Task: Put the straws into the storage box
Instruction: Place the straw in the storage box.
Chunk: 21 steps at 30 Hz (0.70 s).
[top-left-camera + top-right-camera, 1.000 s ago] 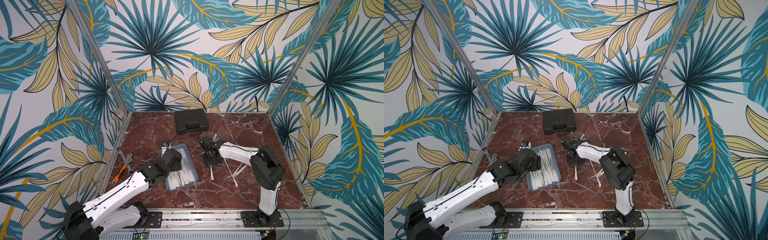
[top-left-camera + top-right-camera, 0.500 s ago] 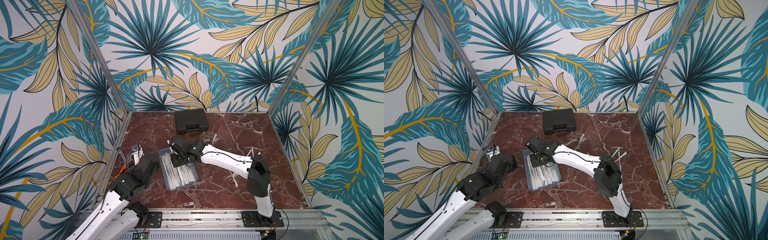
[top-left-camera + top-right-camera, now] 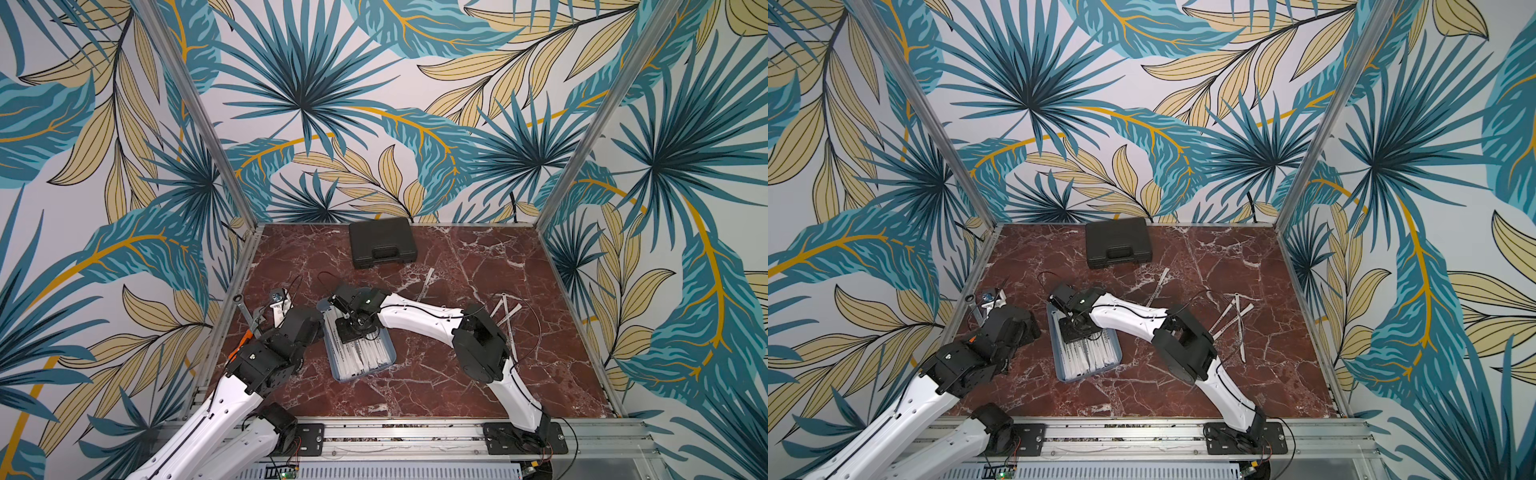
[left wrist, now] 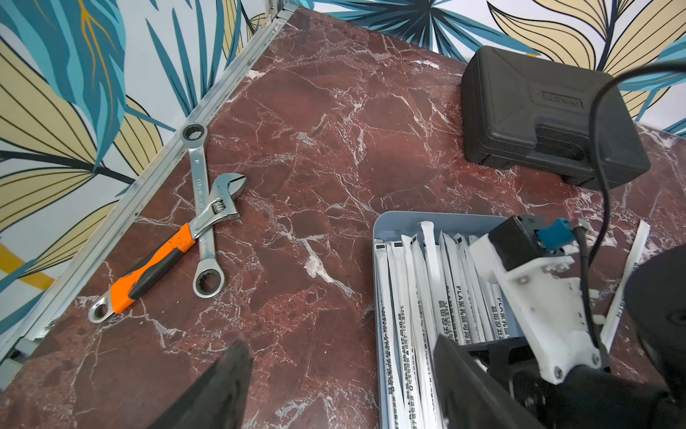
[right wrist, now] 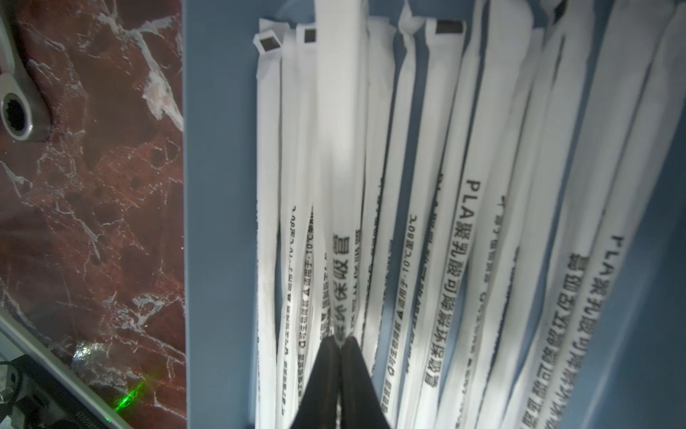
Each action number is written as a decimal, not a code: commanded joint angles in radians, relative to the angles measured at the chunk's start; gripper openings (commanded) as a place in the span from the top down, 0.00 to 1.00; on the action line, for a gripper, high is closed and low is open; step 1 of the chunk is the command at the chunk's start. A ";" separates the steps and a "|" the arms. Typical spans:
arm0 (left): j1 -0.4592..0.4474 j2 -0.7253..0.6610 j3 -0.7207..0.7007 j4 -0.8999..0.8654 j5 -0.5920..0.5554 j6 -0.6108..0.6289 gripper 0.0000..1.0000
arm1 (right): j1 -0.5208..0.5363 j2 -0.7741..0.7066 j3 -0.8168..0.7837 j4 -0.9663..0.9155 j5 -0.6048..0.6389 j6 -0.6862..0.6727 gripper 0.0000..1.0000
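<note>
On the desk [image 3: 415, 386], left of its middle, the storage box [image 4: 445, 218] already carries most of the straws [image 5: 456, 260], lying side by side along its length. We judge the step in hand to be delivery: the right arm [image 3: 415, 320] reaches over the box, its jaws clenched on a held straw [image 5: 341, 148] that runs parallel to those below. The left arm [image 3: 257, 361] hangs at the box's left side, jaws parted and empty. Next we need to release low, keeping that alignment, then fetch the loose straws [image 3: 1240, 328] near the desk's right edge
</note>
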 commanded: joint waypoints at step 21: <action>0.005 0.046 -0.033 0.074 0.060 0.033 0.18 | -0.044 0.031 -0.032 -0.005 -0.023 0.016 0.88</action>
